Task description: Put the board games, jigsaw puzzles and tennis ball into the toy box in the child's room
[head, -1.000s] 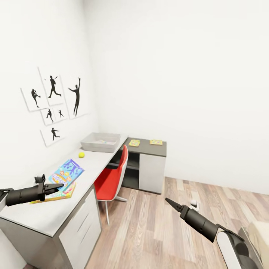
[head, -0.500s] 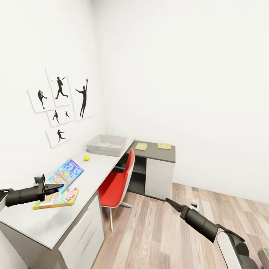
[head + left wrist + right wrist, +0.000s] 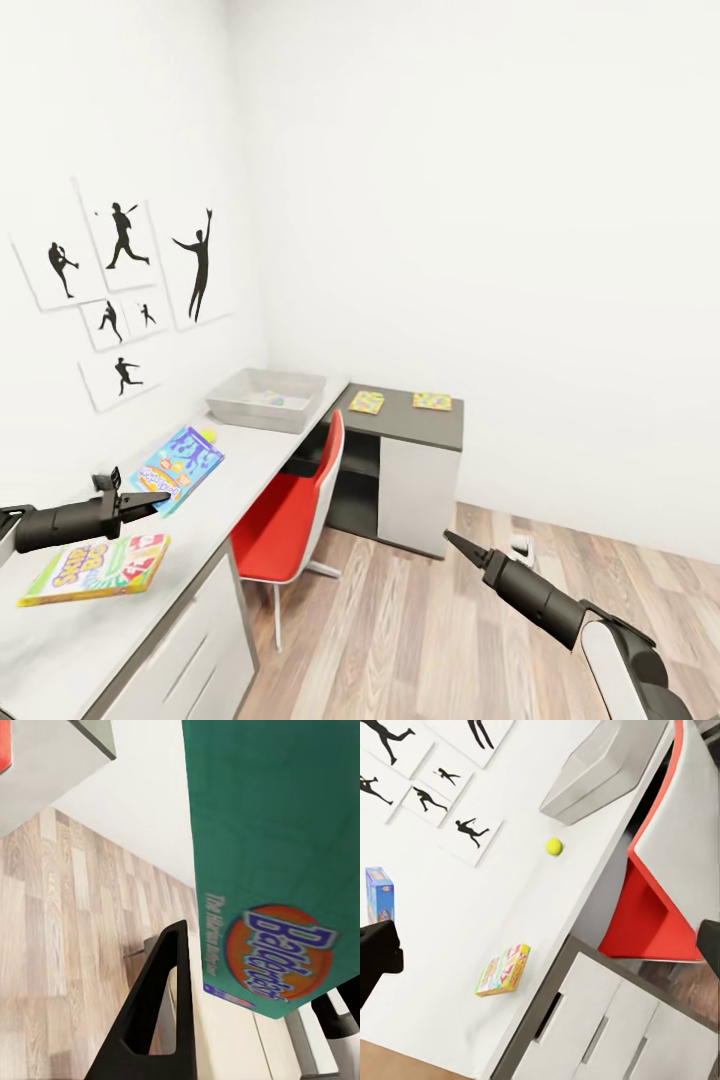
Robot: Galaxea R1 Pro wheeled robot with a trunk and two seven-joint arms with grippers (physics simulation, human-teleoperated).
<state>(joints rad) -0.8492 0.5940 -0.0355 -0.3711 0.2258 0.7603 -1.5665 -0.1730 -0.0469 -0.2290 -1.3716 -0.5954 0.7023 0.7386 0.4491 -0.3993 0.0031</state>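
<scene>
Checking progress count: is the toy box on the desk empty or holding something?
Not empty. The head view shows a small colourful item lying inside the toy box; too small to identify.

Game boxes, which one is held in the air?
The blue box, gripped by the left gripper above the table. The SKIP-BO box lies flat on the table; two smaller boxes lie on the dark cabinet.

Pale grey table (image 3: pixel 255 455) runs along wall under left gripper (image 3: pixel 160 497); SKIP-BO box (image 3: pixel 95 568) just below gripper; ball (image 3: pixel 554 846) and grey toy box (image 3: pixel 266 398) beyond fingertips; dark cabinet (image 3: pixel 400 425) past box carries two small puzzles (image 3: pixel 432 401).
</scene>
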